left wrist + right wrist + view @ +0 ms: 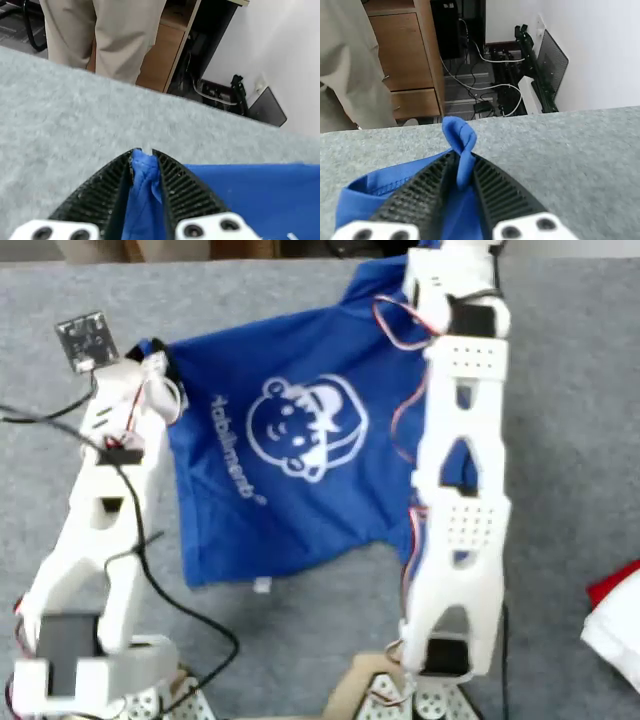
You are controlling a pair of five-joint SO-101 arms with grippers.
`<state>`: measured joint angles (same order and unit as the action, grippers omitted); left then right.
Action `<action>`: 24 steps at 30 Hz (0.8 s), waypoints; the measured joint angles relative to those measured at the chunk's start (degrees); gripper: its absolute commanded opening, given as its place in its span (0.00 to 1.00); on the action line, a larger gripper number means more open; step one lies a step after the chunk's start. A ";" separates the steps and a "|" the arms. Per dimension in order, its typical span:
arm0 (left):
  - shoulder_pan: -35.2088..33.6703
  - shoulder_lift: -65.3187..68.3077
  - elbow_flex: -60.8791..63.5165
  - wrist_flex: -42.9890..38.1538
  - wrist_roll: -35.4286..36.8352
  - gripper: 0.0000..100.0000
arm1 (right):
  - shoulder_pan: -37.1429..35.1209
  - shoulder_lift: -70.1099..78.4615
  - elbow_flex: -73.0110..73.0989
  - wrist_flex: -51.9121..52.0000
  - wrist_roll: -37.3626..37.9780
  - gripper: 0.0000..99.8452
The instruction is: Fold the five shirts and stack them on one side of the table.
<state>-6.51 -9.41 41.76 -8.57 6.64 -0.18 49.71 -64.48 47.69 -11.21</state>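
Note:
A blue shirt point(290, 470) with a white cartoon face print is held up by its far corners over the grey table point(570, 440), partly folded. My left gripper point(150, 355) is at the shirt's far left corner, shut on a pinch of blue cloth point(142, 172) between its black ribbed fingers point(100, 192). My right gripper point(425, 270) is at the shirt's far right corner near the table's back edge, shut on a fold of blue cloth point(460, 145) that sticks up between its fingers point(495, 195).
A red and white garment point(615, 615) lies at the table's right edge. A small circuit board point(85, 338) sits at the far left. Cables trail beside the left arm. A person's legs point(105, 35) stand behind the table.

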 measured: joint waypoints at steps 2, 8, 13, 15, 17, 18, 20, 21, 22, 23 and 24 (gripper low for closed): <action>0.00 7.03 -2.81 -1.14 0.00 0.02 | -0.18 0.88 0.00 -2.90 0.00 0.00; 0.09 26.02 -18.29 -0.53 0.00 0.02 | -0.18 1.49 0.09 -9.32 0.00 0.00; 0.09 33.93 -33.05 10.64 0.00 0.02 | -0.18 1.49 0.44 -12.84 0.00 0.00; 0.09 34.81 -37.98 16.26 0.00 0.02 | -0.18 1.49 0.44 -12.75 0.00 0.00; -0.18 35.08 -42.11 21.80 0.00 0.02 | -0.18 1.49 0.44 -10.81 0.00 0.00; -0.44 35.08 -43.87 24.79 0.00 0.02 | -0.18 1.49 0.44 -8.88 0.00 0.00; -1.23 35.08 -47.03 30.95 0.00 0.02 | -0.18 1.49 -0.44 -3.34 0.00 0.00; -1.49 35.08 -48.62 34.55 0.00 0.02 | -0.18 1.49 -1.49 0.09 0.00 0.00; -1.67 35.16 -50.64 38.77 0.00 0.02 | -0.18 1.49 -2.99 4.04 0.00 0.00; -1.85 35.16 -52.48 43.52 0.00 0.02 | -0.18 1.49 -4.92 7.91 0.00 0.00; -1.85 35.16 -54.59 48.26 -0.26 0.02 | -0.18 1.49 -7.12 12.04 0.00 0.00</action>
<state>-8.35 25.76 -12.84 39.69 6.37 -0.35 51.21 -71.60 59.74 -11.21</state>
